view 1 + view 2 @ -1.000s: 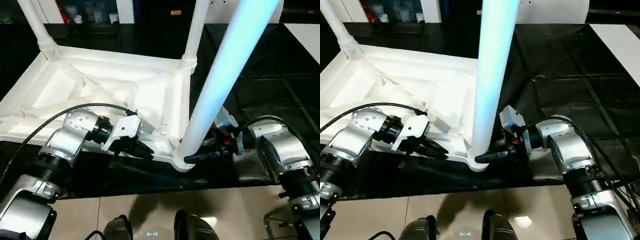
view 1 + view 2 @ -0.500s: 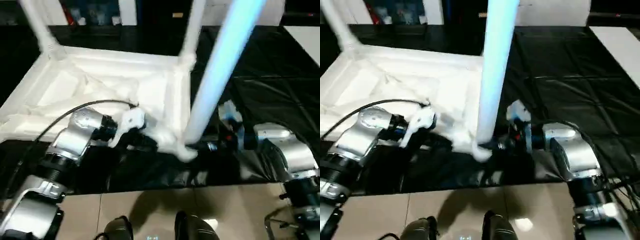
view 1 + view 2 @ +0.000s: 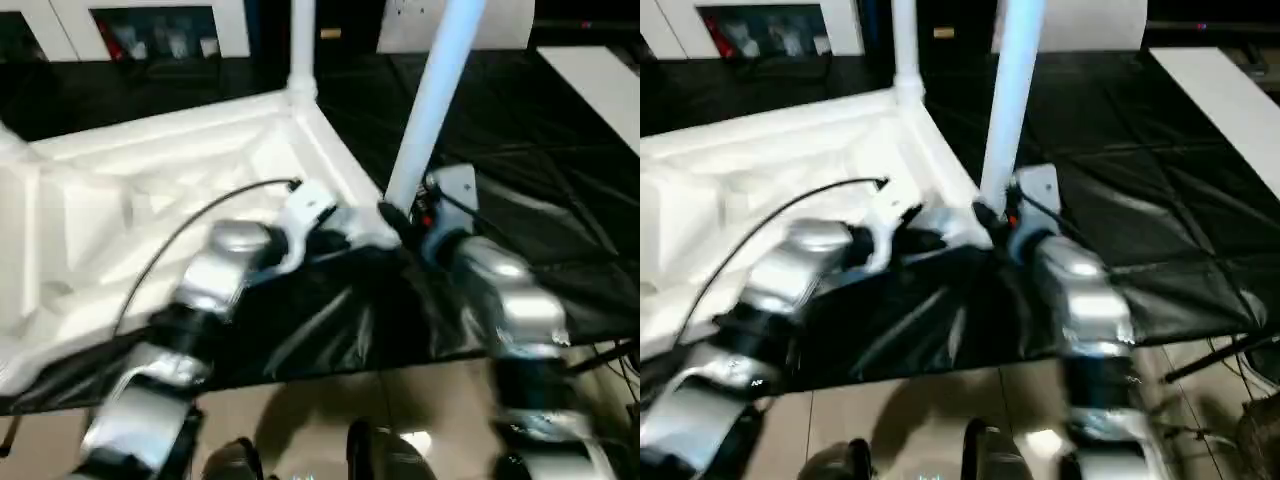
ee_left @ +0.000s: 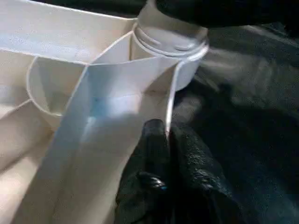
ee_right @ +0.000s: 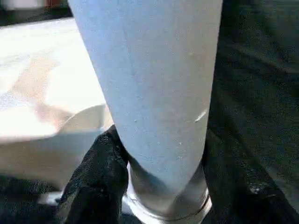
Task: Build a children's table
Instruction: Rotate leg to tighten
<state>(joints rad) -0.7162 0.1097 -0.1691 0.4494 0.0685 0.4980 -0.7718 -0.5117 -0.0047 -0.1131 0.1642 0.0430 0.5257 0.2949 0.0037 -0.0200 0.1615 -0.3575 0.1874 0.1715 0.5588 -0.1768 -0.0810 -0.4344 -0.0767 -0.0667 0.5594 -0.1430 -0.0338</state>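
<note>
Right claw point(image 5: 161, 186) clamps the base of a white leg point(image 3: 432, 100) standing in the upturned tabletop's point(image 3: 150, 200) near corner socket; left claw point(image 4: 163, 140), pinched together, grips the tabletop's rim wall beside that socket, over black sheeting point(image 3: 520, 200).

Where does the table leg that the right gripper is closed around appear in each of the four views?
Left eye view: leg, upright, right of centre.
Right eye view: leg, near centre.
Left wrist view: its threaded base in the corner socket.
Right wrist view: leg between the black fingers.
Shared landmark: corner socket.
</note>
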